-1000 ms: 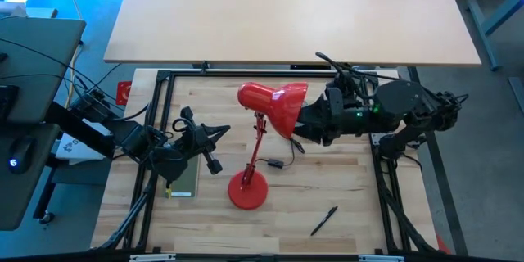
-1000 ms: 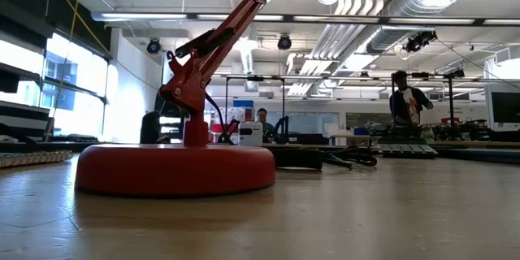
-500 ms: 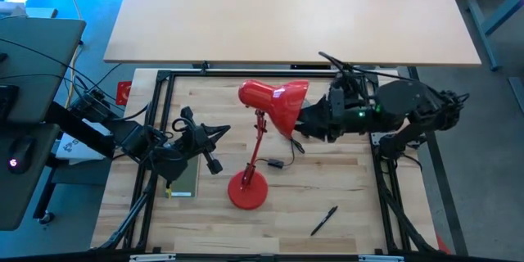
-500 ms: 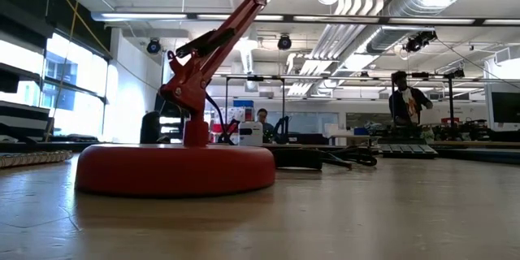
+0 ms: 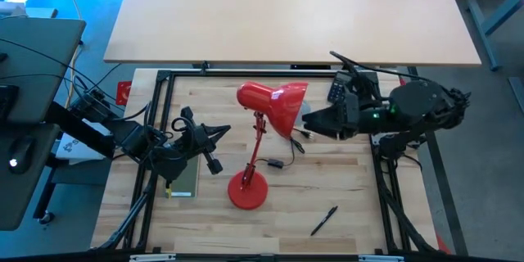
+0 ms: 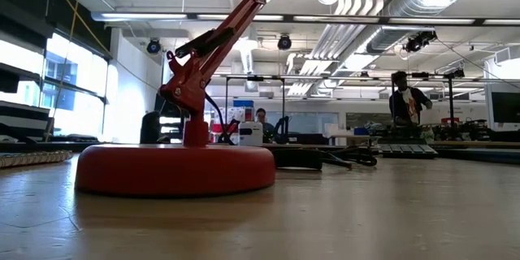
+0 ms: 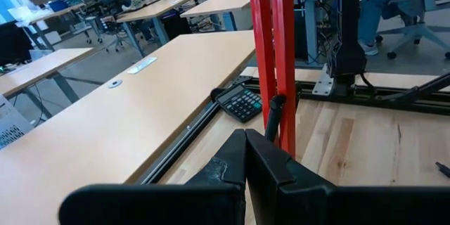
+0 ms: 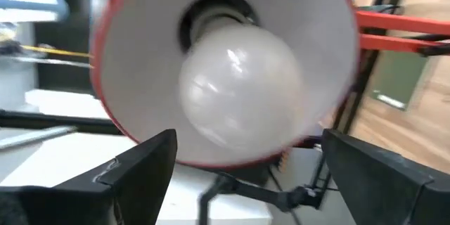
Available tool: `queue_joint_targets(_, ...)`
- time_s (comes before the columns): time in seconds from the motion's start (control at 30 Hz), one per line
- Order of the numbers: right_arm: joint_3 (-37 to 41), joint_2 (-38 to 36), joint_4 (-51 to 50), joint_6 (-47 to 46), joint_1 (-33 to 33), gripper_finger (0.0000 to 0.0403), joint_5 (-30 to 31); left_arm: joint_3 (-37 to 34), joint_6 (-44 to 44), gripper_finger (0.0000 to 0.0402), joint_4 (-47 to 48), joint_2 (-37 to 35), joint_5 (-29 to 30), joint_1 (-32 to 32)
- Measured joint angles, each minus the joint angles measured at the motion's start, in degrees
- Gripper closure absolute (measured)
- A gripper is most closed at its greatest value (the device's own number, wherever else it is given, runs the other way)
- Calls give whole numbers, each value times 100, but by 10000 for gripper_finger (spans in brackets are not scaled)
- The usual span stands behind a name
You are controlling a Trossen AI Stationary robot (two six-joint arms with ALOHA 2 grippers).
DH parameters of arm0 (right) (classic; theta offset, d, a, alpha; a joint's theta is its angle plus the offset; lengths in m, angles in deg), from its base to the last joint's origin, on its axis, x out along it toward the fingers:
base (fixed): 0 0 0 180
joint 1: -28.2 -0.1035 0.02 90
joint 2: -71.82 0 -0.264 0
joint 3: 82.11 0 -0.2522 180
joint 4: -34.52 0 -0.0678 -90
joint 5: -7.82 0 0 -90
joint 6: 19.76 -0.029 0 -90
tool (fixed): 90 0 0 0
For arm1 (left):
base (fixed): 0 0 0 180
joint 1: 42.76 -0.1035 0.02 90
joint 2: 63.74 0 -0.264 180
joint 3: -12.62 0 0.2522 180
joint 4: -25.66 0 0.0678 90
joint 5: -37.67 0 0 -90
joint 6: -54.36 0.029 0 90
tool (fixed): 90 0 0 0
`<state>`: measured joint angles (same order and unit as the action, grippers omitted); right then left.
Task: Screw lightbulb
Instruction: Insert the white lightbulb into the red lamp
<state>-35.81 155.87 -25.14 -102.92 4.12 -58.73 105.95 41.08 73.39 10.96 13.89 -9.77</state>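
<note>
The lightbulb (image 8: 235, 91) sits in the socket inside the red lamp shade (image 8: 337, 35), its white rounded end bulging out toward the right wrist camera. The right gripper (image 8: 242, 158) faces straight into the shade with its two dark fingers (image 8: 137, 165) spread wide on either side of the bulb, touching nothing and holding nothing. From above, that right gripper (image 5: 309, 120) hovers just beside the open mouth of the shade (image 5: 274, 98), where the bulb's rounded end sticks out in this view. The red lamp (image 5: 248, 189) stands on its round base near the middle of the wooden desk (image 5: 344, 188), its thin arm rising to the shade. A black pen (image 5: 323, 220) lies well apart, toward the desk's front edge, and a calculator (image 5: 336, 92) rests by the far rail. The left gripper (image 5: 219, 131) waits beside the lamp's arm, its fingers pressed together and empty.
</note>
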Motion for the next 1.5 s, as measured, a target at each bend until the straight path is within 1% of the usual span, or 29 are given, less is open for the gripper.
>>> queue_joint_targets(0.17, 0, -144, -532, 107, -78, 54, 14, 0, -2, 401, -13, 0, 0, 0)
queue_joint_targets(0.23, 0, -193, -595, 534, -136, 54, 24, 0, -2, 401, -102, 0, -4, 0)
queue_joint_targets(0.3, 0, -228, -602, 1246, -197, 54, -4, 0, -2, 401, -149, 0, -3, 0)
queue_joint_targets(0.37, 0, -258, -605, 2212, -218, 54, -72, 0, -6, 401, -269, 0, -9, 0)
queue_joint_targets(0.4, 0, -278, -623, 2921, -216, 54, -76, 0, -5, 402, -344, 0, -9, 0)
queue_joint_targets(0.5, 0, -319, -755, 5630, -212, 54, -117, 0, -5, 401, -652, 0, -106, 0)
queue_joint_targets(0.53, 0, -321, -785, 6386, -210, 54, -214, 0, -6, 401, -747, 0, -153, 0)
queue_joint_targets(0.57, 0, -321, -754, 6933, -214, 54, -295, 0, -6, 402, -842, 0, -190, 0)
queue_joint_targets(0.67, 0, -336, -405, 7946, -225, 54, -341, 0, -7, 402, -1075, 0, -314, 0)
queue_joint_targets(0.77, 0, -402, 172, 8912, -223, 54, 103, 0, -5, 401, -1254, 0, -327, 22)
queue_joint_targets(0.83, 0, -475, 474, 9373, -233, 54, 323, 0, -7, 401, -1338, 0, -324, 45)
queue_joint_targets(0.9, 0, -564, 686, 9658, -241, 54, 349, 0, -4, 401, -1388, 0, -329, 50)
queue_joint_targets(1.07, 0, -820, 1106, 9746, -230, 54, 345, 0, -13, 401, -1464, -2, -332, 50)
queue_joint_targets(1.17, 0, -951, 1239, 10105, -222, 54, 346, 0, -13, 402, -1481, -2, -313, 50)
queue_joint_targets(1.4, -4, -1240, 1416, 11469, -225, 54, 655, 0, -145, 401, -1679, -2, -279, 39)
queue_joint_targets(1.5, -13, -1194, 1117, 12704, -412, 54, 737, 0, -208, 402, -1946, -25, -266, 39)
